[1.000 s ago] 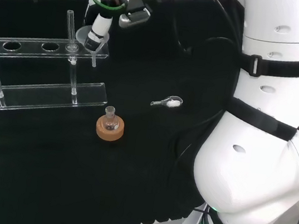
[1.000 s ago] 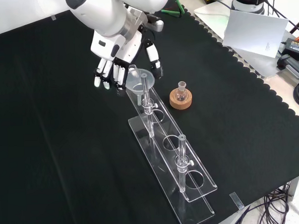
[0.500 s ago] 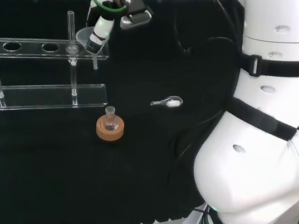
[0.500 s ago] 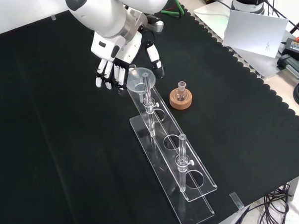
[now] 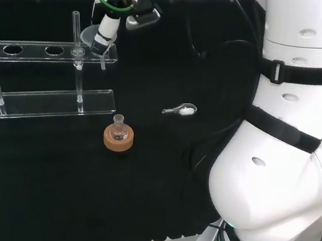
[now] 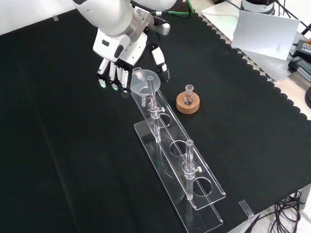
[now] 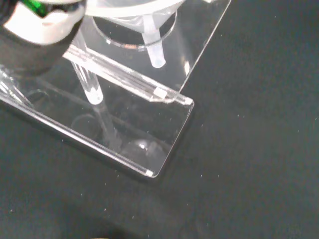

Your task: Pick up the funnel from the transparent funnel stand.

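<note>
Front view: black cloth is covering the counter. The clear plastic funnel is sitting in the transparent funnel stand's end hole. The black-and-white hand is around it, fingers closing, partly hiding the funnel's rim.

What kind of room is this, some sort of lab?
Probably a robotics lab set up for chemistry work: a clear funnel stand with a funnel, a small flask on a cork ring, and a robot hand.

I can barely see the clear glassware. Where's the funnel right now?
In the front view, the funnel sits in the end hole of the transparent stand, between the hand's thumb and fingers.
</note>
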Tool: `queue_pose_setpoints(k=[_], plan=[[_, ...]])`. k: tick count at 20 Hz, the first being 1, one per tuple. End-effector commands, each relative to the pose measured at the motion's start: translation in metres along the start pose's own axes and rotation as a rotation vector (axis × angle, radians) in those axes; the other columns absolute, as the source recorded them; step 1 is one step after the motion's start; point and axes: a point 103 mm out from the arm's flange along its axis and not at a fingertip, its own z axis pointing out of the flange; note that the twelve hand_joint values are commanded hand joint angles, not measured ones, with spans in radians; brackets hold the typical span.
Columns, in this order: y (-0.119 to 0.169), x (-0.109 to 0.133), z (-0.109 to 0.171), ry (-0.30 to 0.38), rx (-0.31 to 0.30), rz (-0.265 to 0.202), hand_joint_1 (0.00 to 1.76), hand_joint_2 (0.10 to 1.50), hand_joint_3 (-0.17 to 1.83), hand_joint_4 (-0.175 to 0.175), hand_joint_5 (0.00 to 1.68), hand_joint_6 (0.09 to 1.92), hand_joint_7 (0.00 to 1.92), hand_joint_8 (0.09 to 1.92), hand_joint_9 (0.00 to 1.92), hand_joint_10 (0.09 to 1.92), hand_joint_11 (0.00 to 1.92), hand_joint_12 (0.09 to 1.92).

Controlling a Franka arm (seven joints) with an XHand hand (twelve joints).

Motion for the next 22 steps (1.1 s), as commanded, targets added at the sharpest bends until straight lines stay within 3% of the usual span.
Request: queue_pose_setpoints(k=[1,4,10,22], plan=[[-0.003,-0.006,-0.006,0.003,-0.015,0.010,0.89,0.57,0.43,0.062,0.82,0.18,1.04,0.51,0.71,0.41,0.00,0.99],[-0.007,-0.014,-0.011,0.032,-0.018,0.029,0.90,0.54,0.50,0.072,0.82,0.32,1.07,0.53,0.77,0.36,0.00,1.05],[-0.016,-0.014,-0.028,0.018,-0.041,0.013,0.91,0.52,0.55,0.081,0.79,0.46,1.08,0.55,0.78,0.34,0.00,1.08],[-0.047,-0.017,-0.060,-0.017,-0.063,-0.014,0.92,0.52,0.57,0.084,0.80,0.50,1.08,0.56,0.78,0.33,0.00,1.09]])
